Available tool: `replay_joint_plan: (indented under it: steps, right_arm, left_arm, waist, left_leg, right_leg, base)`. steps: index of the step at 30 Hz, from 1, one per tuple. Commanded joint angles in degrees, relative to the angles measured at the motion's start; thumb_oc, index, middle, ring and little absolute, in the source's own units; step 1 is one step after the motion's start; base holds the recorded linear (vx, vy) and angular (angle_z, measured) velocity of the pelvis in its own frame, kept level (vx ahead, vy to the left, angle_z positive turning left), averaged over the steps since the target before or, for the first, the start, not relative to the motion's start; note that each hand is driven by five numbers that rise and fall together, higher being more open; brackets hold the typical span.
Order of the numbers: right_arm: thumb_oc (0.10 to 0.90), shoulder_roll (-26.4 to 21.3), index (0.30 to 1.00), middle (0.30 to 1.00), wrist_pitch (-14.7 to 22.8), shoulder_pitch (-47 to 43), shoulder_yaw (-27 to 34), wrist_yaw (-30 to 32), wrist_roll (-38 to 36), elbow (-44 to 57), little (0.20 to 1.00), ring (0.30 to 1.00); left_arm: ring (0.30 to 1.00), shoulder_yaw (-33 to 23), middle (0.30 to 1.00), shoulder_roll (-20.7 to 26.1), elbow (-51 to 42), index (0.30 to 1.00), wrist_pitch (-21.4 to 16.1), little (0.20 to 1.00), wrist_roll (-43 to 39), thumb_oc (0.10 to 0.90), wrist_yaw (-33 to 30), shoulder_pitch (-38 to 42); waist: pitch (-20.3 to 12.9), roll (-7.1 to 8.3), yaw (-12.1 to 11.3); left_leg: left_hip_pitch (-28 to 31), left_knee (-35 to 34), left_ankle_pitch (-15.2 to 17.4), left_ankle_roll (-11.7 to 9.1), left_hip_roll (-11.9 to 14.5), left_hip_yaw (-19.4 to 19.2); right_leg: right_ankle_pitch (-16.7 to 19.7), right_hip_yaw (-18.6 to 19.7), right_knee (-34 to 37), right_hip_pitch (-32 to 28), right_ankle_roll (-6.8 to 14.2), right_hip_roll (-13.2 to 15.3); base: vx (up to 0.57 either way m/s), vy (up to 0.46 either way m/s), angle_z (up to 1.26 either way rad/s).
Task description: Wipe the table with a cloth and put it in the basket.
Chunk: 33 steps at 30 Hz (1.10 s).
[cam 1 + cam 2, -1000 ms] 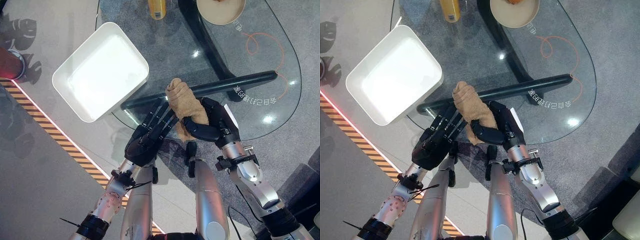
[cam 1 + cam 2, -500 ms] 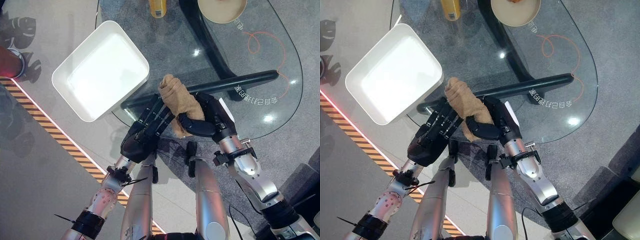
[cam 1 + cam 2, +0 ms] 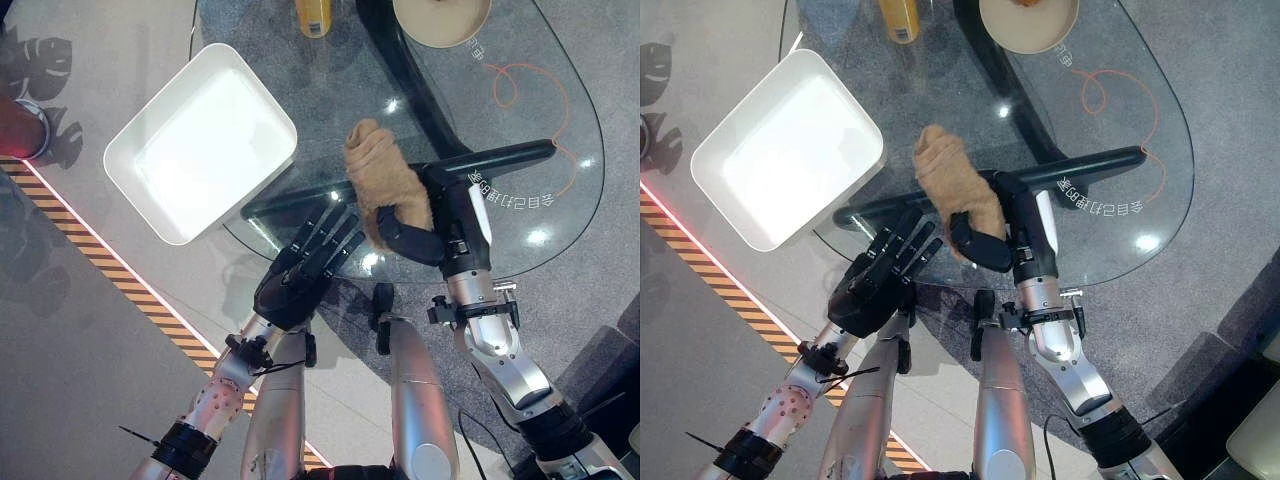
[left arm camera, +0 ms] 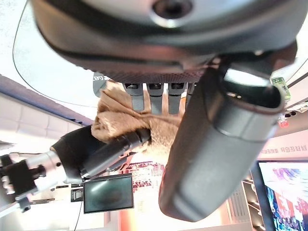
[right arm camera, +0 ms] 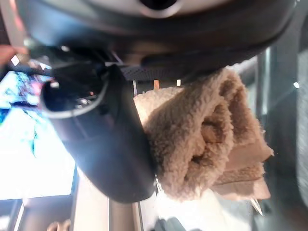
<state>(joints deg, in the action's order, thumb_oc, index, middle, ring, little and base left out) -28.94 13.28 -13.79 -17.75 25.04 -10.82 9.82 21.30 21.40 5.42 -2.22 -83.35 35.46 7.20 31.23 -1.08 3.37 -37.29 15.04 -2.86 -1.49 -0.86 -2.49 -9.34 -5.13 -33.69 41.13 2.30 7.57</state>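
My right robot hand [image 3: 440, 225] curls around the tan cloth [image 3: 385, 185] above the glass counter [image 3: 520, 120]; my left robot hand [image 3: 305, 270] is spread. The white basket [image 3: 200, 140] sits at ten o'clock.

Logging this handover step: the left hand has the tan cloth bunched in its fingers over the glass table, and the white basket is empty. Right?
Not quite: the right hand has the tan cloth bunched in its fingers, as the left eye view shows. The left hand is open beside it. The cloth is over the glass table, and the white basket is empty.

bowl [image 3: 441, 20] and yellow bottle [image 3: 314, 16] — far edge
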Motion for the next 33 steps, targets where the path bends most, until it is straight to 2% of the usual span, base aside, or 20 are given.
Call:
replay_joint_plan:
  steps: [1, 4, 7, 16, 22, 30, 33]
  right_arm:
    - [0.1, -0.2, 0.3, 0.3, 10.7, -3.5, 4.0, 3.2, 4.7, 13.3, 0.2, 0.3]
    - [0.1, -0.3, 0.3, 0.3, 11.2, -3.6, 4.9, 4.1, 5.6, 13.3, 0.2, 0.3]
    - [0.1, -0.4, 0.3, 0.3, 10.3, -3.9, 5.0, 2.3, 4.5, 13.6, 0.2, 0.3]
    - [0.1, -2.3, 0.3, 0.3, 5.6, -3.0, 0.9, -14.0, -5.1, 14.4, 0.2, 0.3]
    - [0.1, -3.8, 0.3, 0.3, 6.5, -3.4, -1.4, -21.0, -8.3, 15.1, 0.2, 0.3]
    - [0.1, -4.6, 0.3, 0.3, 4.5, -5.1, -3.5, -25.8, -10.0, 15.6, 0.2, 0.3]
    - [0.1, -4.7, 0.3, 0.3, 1.8, -5.4, -5.1, -26.2, -7.9, 15.3, 0.2, 0.3]
  left_arm:
    - [0.9, -0.9, 0.9, -1.4, -8.0, 0.9, 0.2, 0.9, 1.8, 0.8, 3.2, -1.5]
    - [0.9, -1.3, 0.9, -1.5, -7.5, 0.9, 0.3, 0.9, 1.7, 0.8, 3.6, -1.6]
    - [0.9, -1.3, 0.9, -1.7, -7.1, 0.9, 0.0, 0.9, 1.5, 0.8, 3.8, -1.5]
    - [0.9, -2.2, 0.9, -1.2, -7.4, 0.9, -0.4, 0.9, 1.9, 0.8, 4.3, -1.5]
    - [0.9, -2.4, 0.9, 0.1, -7.5, 0.9, -1.2, 0.9, 2.9, 0.8, 3.6, -0.8]
    - [0.9, -2.2, 0.9, 1.4, -7.8, 0.9, -1.2, 0.9, 4.1, 0.8, 2.1, 1.2]
    - [0.9, -1.9, 0.9, 1.9, -8.0, 0.9, -1.1, 0.9, 3.9, 0.8, 1.9, 1.8]
  waist:
    - [-1.4, 0.95, 0.8]
    - [-1.4, 0.88, 0.8]
    - [-1.4, 0.9, 0.8]
    - [-1.4, 1.07, 0.6]
    - [-1.4, 1.45, 0.3]
    - [-1.4, 1.78, 0.1]
    - [-1.4, 1.87, 0.0]
  left_leg:
    - [-0.8, 10.7, 7.0, 3.4, -2.4, -3.5]
    - [-0.7, 10.5, 7.0, 3.3, -2.4, -3.6]
    - [-0.4, 10.4, 7.1, 3.3, -2.4, -3.7]
    - [-0.3, 9.7, 6.5, 3.2, -2.4, -3.9]
    - [-0.2, 9.5, 6.3, 3.1, -2.4, -3.6]
    - [-0.5, 9.9, 6.2, 3.1, -2.4, -3.3]
    - [-0.8, 10.2, 6.1, 3.1, -2.5, -3.1]
  right_leg:
    - [9.8, 1.7, 15.7, -5.3, -1.1, -5.6]
    - [9.8, 1.7, 15.8, -5.4, -1.1, -5.6]
    - [9.7, 1.7, 15.9, -5.6, -1.1, -5.6]
    - [9.7, 1.3, 16.4, -5.8, -1.1, -5.4]
    - [9.6, 0.8, 16.4, -5.9, -0.9, -5.4]
    - [9.7, 0.8, 16.1, -5.8, -0.9, -5.5]
    - [9.8, 0.8, 16.1, -5.7, -0.9, -5.5]
  base:
    - [0.0, 0.014, -0.08]
    - [0.0, 0.011, -0.05]
    - [0.0, 0.012, -0.04]
    - [0.0, 0.0, 0.0]
    - [0.0, 0.0, 0.0]
    - [0.0, -0.008, 0.0]
    - [0.0, -0.024, 0.0]
